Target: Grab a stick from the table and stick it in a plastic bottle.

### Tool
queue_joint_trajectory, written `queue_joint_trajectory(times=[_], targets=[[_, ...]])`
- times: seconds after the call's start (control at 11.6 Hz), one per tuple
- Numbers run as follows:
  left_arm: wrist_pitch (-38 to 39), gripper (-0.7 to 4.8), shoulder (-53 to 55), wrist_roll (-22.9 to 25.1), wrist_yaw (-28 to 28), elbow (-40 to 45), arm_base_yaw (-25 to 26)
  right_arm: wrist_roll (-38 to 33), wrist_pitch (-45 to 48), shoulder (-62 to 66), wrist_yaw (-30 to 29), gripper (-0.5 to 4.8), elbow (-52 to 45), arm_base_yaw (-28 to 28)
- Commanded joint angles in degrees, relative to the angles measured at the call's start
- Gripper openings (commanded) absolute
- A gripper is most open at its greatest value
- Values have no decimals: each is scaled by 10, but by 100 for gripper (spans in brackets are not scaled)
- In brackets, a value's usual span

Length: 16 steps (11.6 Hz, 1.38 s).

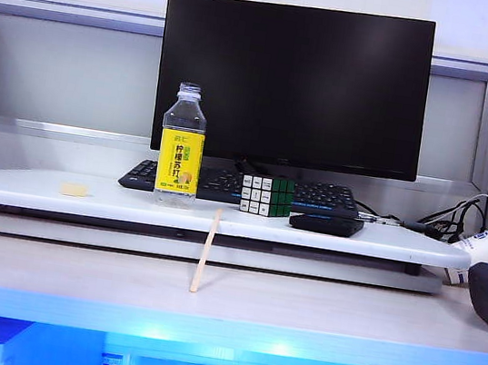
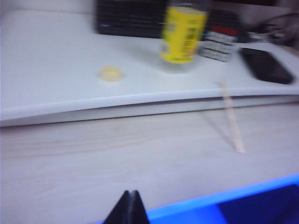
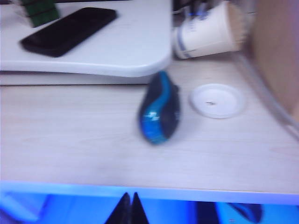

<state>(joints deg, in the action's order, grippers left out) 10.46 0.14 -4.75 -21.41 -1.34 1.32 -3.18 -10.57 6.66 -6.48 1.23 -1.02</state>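
Stick (image 1: 206,252) untouched, leaning from desk (image 1: 73,281) to shelf edge.
Left pincer (image 2: 129,205) closed and empty at the near edge; plastic bottle (image 1: 181,146) upright on the shelf just behind, mouth apparently uncapped for insertion; right pincer (image 3: 128,207) together, idle near the mouse (image 3: 160,108).

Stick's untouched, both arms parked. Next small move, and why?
Probably open the right gripper and reach toward the stick. It leans against the shelf board; the right gripper sits shut near the mouse.
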Motion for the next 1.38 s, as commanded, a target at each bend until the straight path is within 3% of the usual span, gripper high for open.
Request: queue_joint_trajectory(times=[0.09, 0.17, 0.52, 0.6, 0.69, 0.77, 0.86, 0.95, 1.03, 1.12, 1.29, 1.38], targets=[[6, -5, 0, -2, -136, -2, 0, -75, 6, -1, -57, -6, 59, -5], [6, -5, 0, -2, -163, -2, 0, -86, 3, 3, -74, -6, 102, -5], [6, -5, 0, -25, -164, -2, 0, -109, 4, 77, -128, -6, 182, -5], [6, -5, 0, -28, -171, -2, 0, -150, 40, 183, -205, -5, 241, -5], [6, -5, 0, -28, -173, -2, 0, -172, 82, 255, -268, 48, 276, -5], [6, -5, 0, -28, -173, -2, 0, -184, 98, 282, -289, 113, 289, -5], [6, -5, 0, -28, -173, -2, 0, -260, 164, 395, -329, 220, 329, -23], [6, -5, 0, -28, -173, -2, 0, -268, 173, 416, -332, 237, 336, -30], [6, -5, 0, -28, -173, -2, 0, -286, 190, 475, -336, 344, 355, -59], [6, -5, 0, -28, -174, -2, 0, -304, 199, 539, -337, 416, 376, -102], [6, -5, 0, -28, -174, -2, 0, -305, 203, 622, -337, 479, 405, -148], [6, -4, 0, -28, -174, -2, 0, -314, 214, 683, -337, 479, 424, -176]])
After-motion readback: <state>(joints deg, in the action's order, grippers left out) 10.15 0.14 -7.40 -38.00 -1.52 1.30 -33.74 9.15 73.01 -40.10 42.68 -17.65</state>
